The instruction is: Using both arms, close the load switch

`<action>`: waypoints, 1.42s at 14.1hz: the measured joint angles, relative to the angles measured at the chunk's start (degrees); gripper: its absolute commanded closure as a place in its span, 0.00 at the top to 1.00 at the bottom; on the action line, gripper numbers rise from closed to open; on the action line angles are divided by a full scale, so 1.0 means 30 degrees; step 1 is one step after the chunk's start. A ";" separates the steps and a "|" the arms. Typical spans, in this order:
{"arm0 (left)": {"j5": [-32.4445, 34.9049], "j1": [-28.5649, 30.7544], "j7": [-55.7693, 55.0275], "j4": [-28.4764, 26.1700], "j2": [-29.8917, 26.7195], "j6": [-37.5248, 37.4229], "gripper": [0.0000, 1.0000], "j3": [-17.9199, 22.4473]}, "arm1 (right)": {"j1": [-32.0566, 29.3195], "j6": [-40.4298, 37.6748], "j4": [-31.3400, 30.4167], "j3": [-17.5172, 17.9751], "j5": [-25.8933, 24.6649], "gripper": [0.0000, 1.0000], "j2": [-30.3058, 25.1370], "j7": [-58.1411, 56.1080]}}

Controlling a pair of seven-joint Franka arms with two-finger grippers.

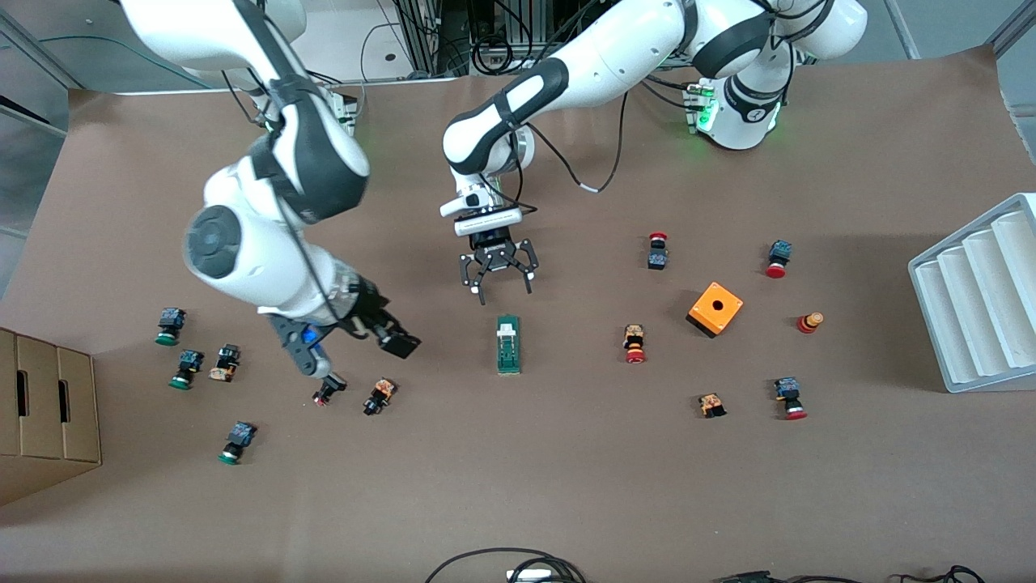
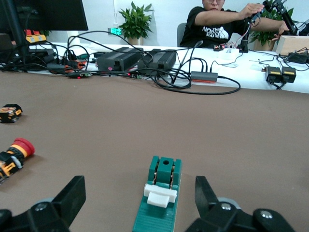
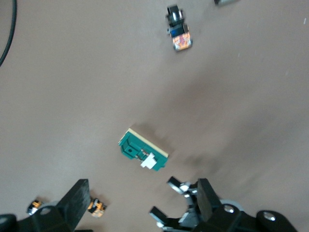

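The load switch (image 1: 508, 344) is a narrow green block lying on the brown table, its white lever tab (image 1: 507, 329) at the end farther from the front camera. My left gripper (image 1: 499, 279) is open and empty, low over the table just off the tab end. In the left wrist view the switch (image 2: 159, 205) lies between its spread fingers (image 2: 72, 195). My right gripper (image 1: 353, 350) is open and empty, over the table beside the switch toward the right arm's end. The right wrist view shows the switch (image 3: 144, 150) ahead of that open gripper (image 3: 141, 193).
Small push buttons (image 1: 380, 396) lie below the right gripper and several more toward both table ends. An orange square box (image 1: 715, 308) sits toward the left arm's end, with a white rack (image 1: 975, 295) at that edge. A cardboard box (image 1: 44, 405) stands at the right arm's end.
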 measured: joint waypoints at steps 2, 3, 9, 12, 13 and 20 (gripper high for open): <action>0.0566 -0.0359 -0.0058 -0.0046 0.0074 -0.1342 1.00 -0.0132 | 0.1033 0.0889 0.0007 -0.0402 0.0000 0.99 0.0402 0.2045; 0.0946 -0.0461 -0.0200 -0.0049 0.0156 -0.1826 1.00 -0.0234 | 0.1498 0.1213 0.0010 -0.0671 0.0012 0.99 0.0614 0.2768; 0.2856 -0.0523 -0.2019 -0.0077 0.0834 -0.2281 1.00 -0.0355 | 0.3166 0.2862 0.0023 -0.1440 0.0897 1.00 0.1786 0.6538; 0.3547 -0.0514 -0.2559 -0.0090 0.1572 -0.2370 1.00 -0.0349 | 0.4124 0.3629 0.0025 -0.1701 0.0921 1.00 0.1964 0.7887; 0.3593 -0.0513 -0.2619 -0.0092 0.1752 -0.2420 1.00 -0.0349 | 0.4372 0.3889 0.0024 -0.1769 0.0921 1.00 0.2057 0.8385; 0.4336 -0.0507 -0.2863 -0.0099 0.2938 -0.2508 1.00 -0.0342 | 0.4573 0.4211 -0.0034 -0.2760 0.0924 1.00 0.2314 0.8776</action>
